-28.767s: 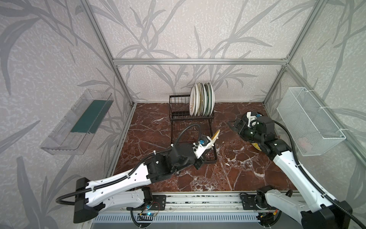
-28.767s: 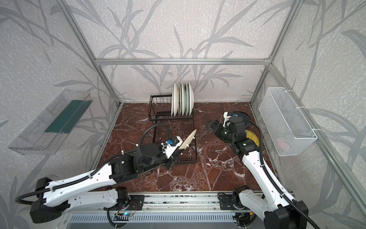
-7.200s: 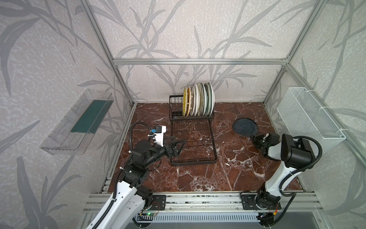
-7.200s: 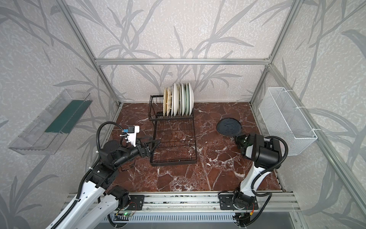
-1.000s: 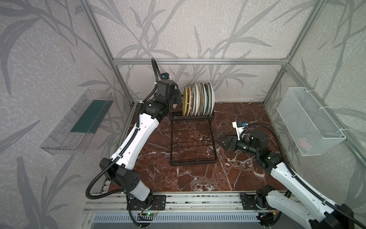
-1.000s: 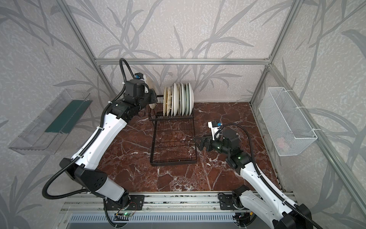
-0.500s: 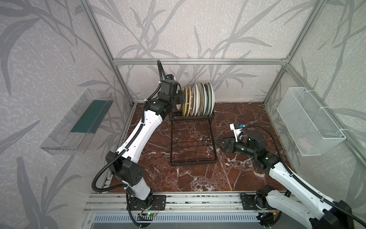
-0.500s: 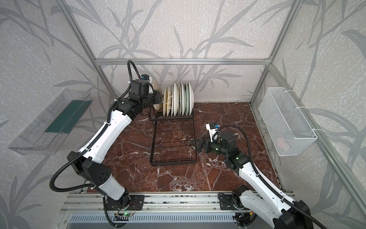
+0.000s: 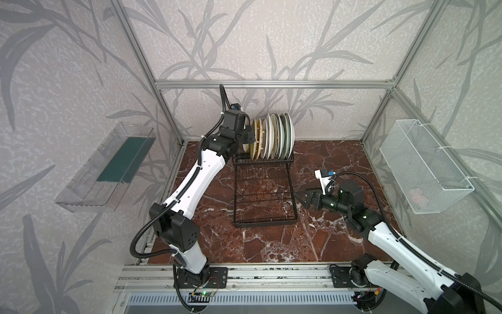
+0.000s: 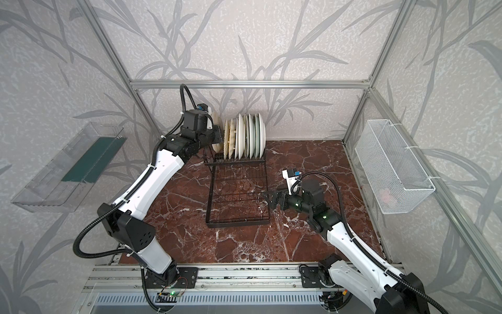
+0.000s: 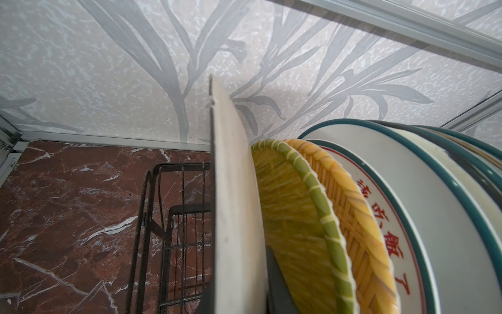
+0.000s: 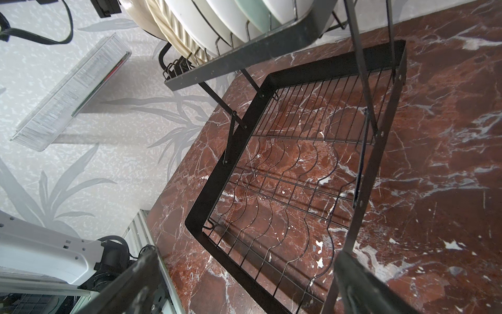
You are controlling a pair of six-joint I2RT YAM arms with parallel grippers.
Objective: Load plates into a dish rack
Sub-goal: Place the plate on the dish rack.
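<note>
Left gripper (image 10: 217, 137) pinches cream plate (image 11: 233, 204) by rim, upright, face parallel to racked row, over dish rack (image 9: 262, 162) upper basket, just beside green-rimmed woven disc (image 11: 293, 217). Seating in slot unclear. Right gripper (image 9: 303, 197) gapes empty beside rack's lower tray.

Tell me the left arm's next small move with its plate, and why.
Probably lower it straight down: the left gripper holds the cream plate upright, close beside the green-rimmed woven disc, over the dish rack's free end slots, seemingly not yet seated.
</note>
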